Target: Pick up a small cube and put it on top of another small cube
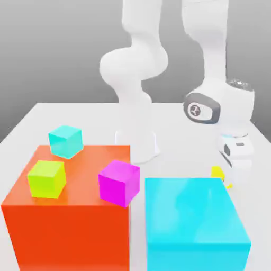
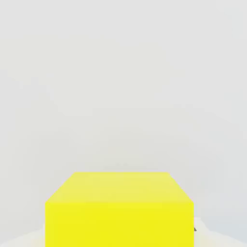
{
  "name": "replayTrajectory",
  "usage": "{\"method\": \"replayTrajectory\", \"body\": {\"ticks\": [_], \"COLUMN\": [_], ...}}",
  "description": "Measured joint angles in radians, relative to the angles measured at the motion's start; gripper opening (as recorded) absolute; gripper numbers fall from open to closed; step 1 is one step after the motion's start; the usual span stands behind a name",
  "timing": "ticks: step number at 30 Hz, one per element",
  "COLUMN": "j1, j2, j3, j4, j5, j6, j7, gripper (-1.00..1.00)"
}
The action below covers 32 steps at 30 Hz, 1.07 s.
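Note:
A small yellow cube [image 1: 216, 172] sits on the white table at the exterior view's right, partly hidden behind a large cyan block [image 1: 193, 222]. My gripper [image 1: 232, 177] is lowered over this cube, with its fingers on both sides of it. In the hand view the yellow cube [image 2: 119, 210] looms very close, on the pale table. Three more small cubes lie over at the left: a cyan one [image 1: 65, 141], a lime one [image 1: 46, 178] and a magenta one [image 1: 119, 182].
A large orange block [image 1: 69, 227] fills the front left; the lime cube rests on its top. The magenta cube overlaps its right edge and the small cyan cube its far edge. My arm's white base [image 1: 138, 143] stands mid-table behind them.

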Motion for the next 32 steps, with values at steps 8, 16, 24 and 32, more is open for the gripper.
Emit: {"method": "replayTrajectory", "body": {"ticks": [8, 16, 24, 32], "j1": [-0.049, -0.262, -0.484, -0.513], "j2": [-0.129, -0.199, -0.265, -0.205], "j3": [-0.049, -0.200, -0.372, -0.405], "j4": [0.100, 0.377, 0.642, 0.576], "j5": [0.083, 0.047, -0.011, -0.009], "j6": [-0.230, -0.573, -0.899, -0.776], "j7": [0.051, 0.318, 0.588, 0.605], "gripper": [-1.00, -1.00, -1.00, 1.00]}}
